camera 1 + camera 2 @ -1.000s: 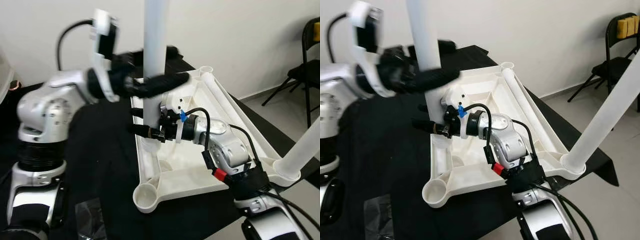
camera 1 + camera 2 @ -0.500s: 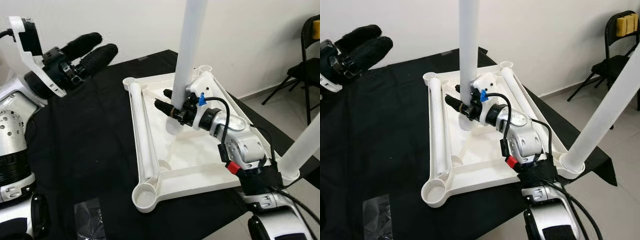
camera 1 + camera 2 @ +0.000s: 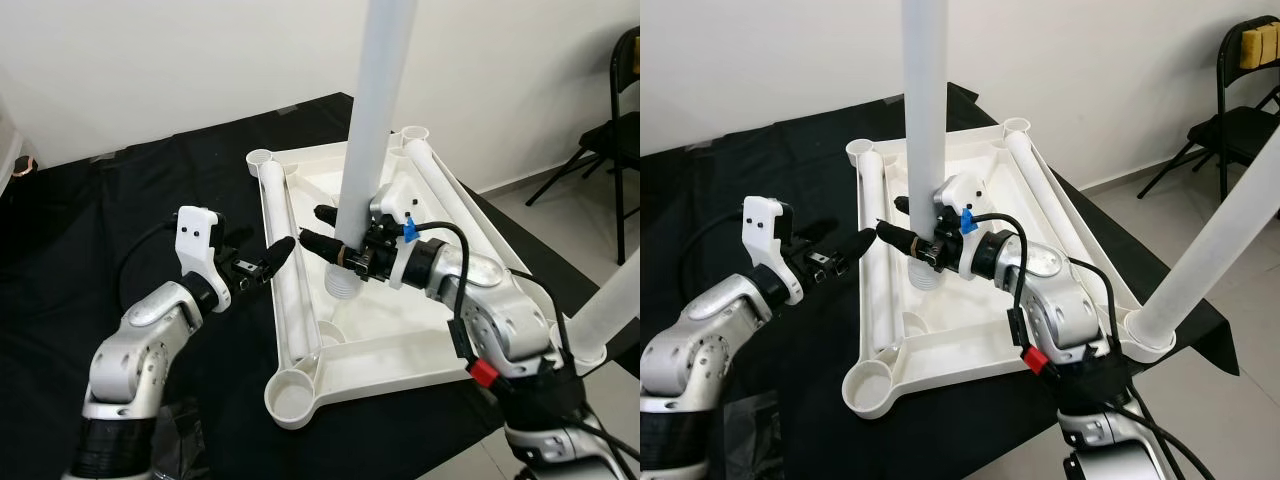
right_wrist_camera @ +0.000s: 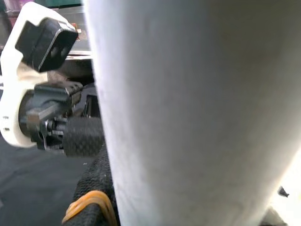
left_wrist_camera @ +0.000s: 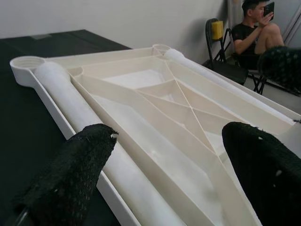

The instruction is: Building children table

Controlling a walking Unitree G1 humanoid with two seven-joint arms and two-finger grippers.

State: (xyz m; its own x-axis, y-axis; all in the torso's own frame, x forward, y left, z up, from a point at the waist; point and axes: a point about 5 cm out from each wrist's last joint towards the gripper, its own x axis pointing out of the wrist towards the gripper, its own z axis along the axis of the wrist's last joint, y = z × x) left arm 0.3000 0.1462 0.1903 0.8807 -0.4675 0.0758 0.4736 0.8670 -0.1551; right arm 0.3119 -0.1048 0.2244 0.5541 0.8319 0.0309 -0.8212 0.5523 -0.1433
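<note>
The white tabletop (image 3: 372, 352) lies upside down on a black cloth. My right gripper (image 3: 325, 228) is shut on a white table leg (image 3: 376, 120) and holds it upright, its ribbed lower end just over the underside's middle. In the right wrist view this leg (image 4: 188, 113) is very close. My left gripper (image 3: 280, 252) is open and low at the tabletop's left edge, its fingers (image 5: 70, 174) pointing across a second leg (image 3: 290, 262) that lies along that edge. A third leg (image 3: 450, 195) lies along the right edge. One more leg (image 3: 615, 300) stands slanted in the near right corner socket.
The near left corner socket (image 3: 290, 392) is empty. A clear plastic bag (image 3: 185, 440) lies on the cloth by my left arm. A black folding chair (image 3: 612, 150) stands on the floor to the right. A person (image 5: 251, 33) sits on a chair beyond the tabletop.
My left arm has come down from well above the table to the tabletop's left edge. The right gripper has carried the upright leg from the left rail toward the middle.
</note>
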